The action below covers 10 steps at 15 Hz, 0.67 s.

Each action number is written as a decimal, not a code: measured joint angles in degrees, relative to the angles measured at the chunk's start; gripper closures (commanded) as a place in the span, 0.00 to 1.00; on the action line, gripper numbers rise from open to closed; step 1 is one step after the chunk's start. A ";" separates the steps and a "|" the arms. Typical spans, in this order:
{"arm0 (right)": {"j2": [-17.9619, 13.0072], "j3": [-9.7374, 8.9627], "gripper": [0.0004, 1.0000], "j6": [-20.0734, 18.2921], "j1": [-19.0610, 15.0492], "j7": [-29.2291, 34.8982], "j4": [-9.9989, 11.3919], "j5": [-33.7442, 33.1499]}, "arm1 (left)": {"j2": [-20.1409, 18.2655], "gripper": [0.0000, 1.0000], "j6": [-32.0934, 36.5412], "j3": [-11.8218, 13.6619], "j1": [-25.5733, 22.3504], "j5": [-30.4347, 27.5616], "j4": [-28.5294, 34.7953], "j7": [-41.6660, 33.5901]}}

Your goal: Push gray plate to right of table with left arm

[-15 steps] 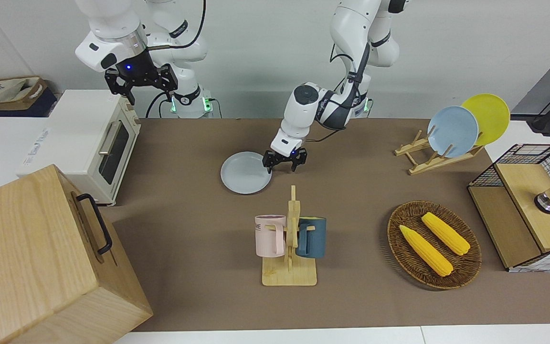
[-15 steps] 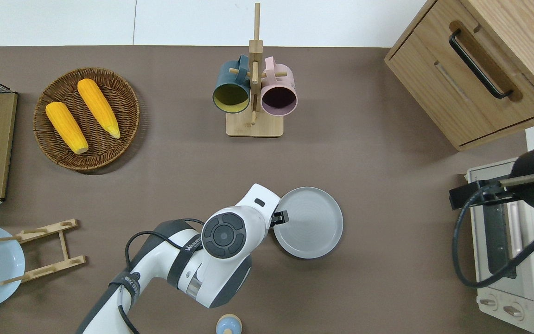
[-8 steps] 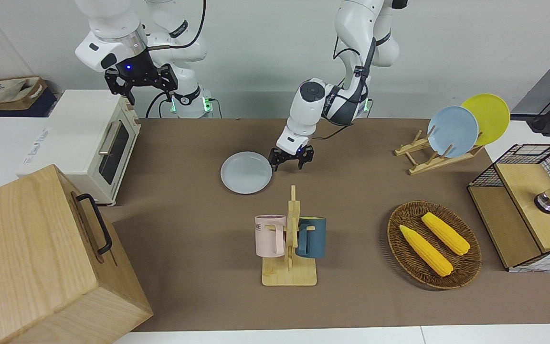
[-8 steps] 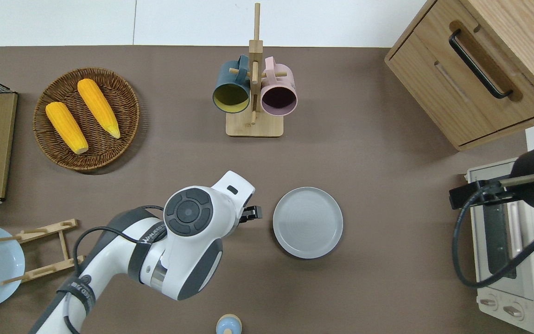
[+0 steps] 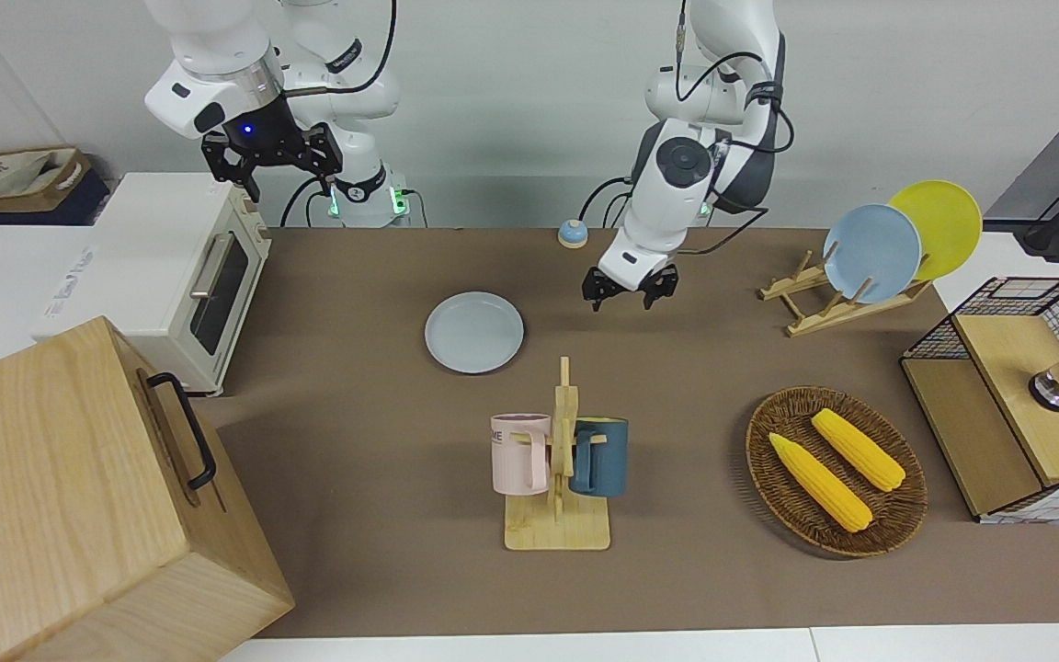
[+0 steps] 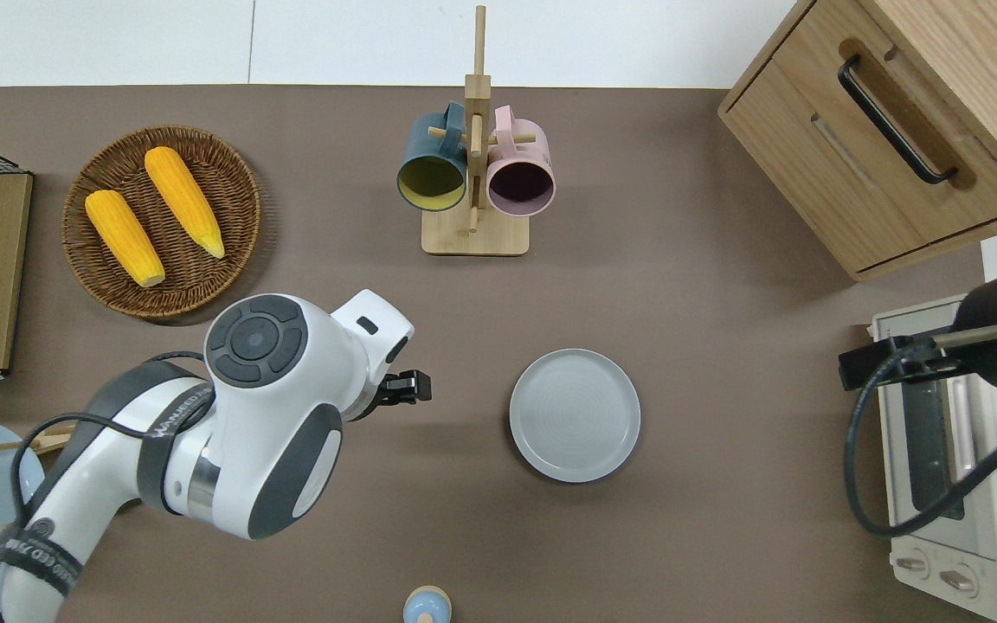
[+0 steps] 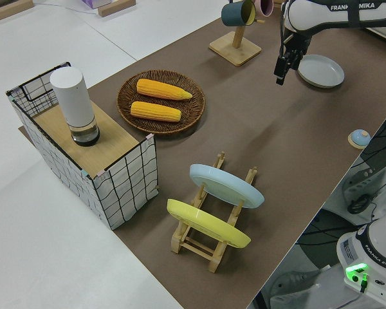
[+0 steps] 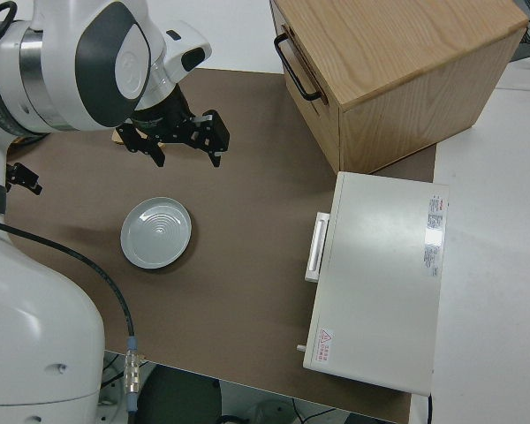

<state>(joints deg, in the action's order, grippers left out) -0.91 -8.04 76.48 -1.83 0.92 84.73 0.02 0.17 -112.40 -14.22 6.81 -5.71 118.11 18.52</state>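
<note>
Gray plate (image 6: 575, 415) alone mid-frame, clear of the gripper; left gripper (image 6: 410, 387) raised lower-left, fingers parted, empty; right arm parked.

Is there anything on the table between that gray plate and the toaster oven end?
Nothing visible. From the gray plate toward the toaster oven at the right arm's end, only bare table shows.

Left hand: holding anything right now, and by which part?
Nothing. The left hand is in the air, well apart from the gray plate, which lies flat on the table. The right arm is parked.
</note>
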 measured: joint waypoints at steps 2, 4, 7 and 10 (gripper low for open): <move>0.00 0.00 0.02 0.00 0.00 0.00 0.00 0.00 | -1.51 0.01 2.09 0.00 -1.78 0.00 -0.15 -2.23; 0.00 0.00 0.02 0.00 0.00 0.00 0.00 0.00 | -3.33 0.01 5.21 0.01 -4.69 0.00 -0.43 -6.76; 0.00 0.00 0.02 0.00 0.00 0.00 0.00 0.00 | -5.40 0.01 9.47 0.05 -9.50 0.01 -1.54 -13.27; 0.00 0.00 0.02 0.00 0.00 0.00 0.00 0.00 | -7.04 0.01 15.29 0.09 -14.15 0.01 -4.36 -18.59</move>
<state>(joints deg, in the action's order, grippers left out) -0.91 -8.04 76.48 -1.83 0.92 84.73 0.02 -6.87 -97.11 -14.13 -7.34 -5.69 113.75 -0.08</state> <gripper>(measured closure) 0.013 0.004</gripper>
